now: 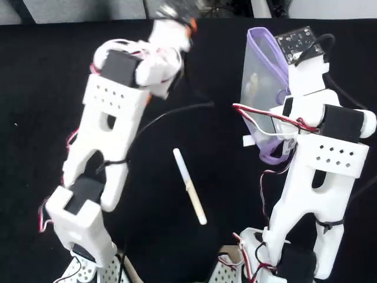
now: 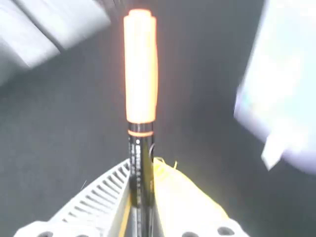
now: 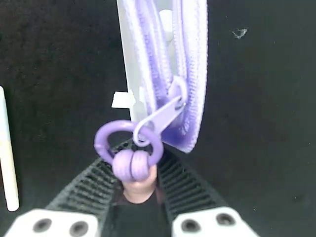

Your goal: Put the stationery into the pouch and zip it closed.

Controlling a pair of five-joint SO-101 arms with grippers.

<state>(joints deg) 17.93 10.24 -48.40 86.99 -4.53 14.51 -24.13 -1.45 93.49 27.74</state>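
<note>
My left gripper point(image 2: 141, 170) is shut on a pen with an orange cap point(image 2: 140, 69) and a black barrel. In the high view this gripper point(image 1: 169, 57) is raised at the table's far side, left of the pouch. The pouch point(image 1: 263, 88) is clear with a purple zipper and is held up off the table beside the right arm. My right gripper point(image 3: 132, 168) is shut on the pouch's zipper end, by the purple pull ring point(image 3: 129, 140); the pouch point(image 3: 163, 64) stretches away from it. A white pen point(image 1: 189, 186) lies on the table between the arms.
The table is covered with a black cloth point(image 1: 35, 88). A black cable point(image 1: 177, 109) runs across it from the left arm toward the middle. Something pale sits inside the pouch point(image 1: 254, 82). The white pen point(image 3: 7, 158) lies beside my right gripper.
</note>
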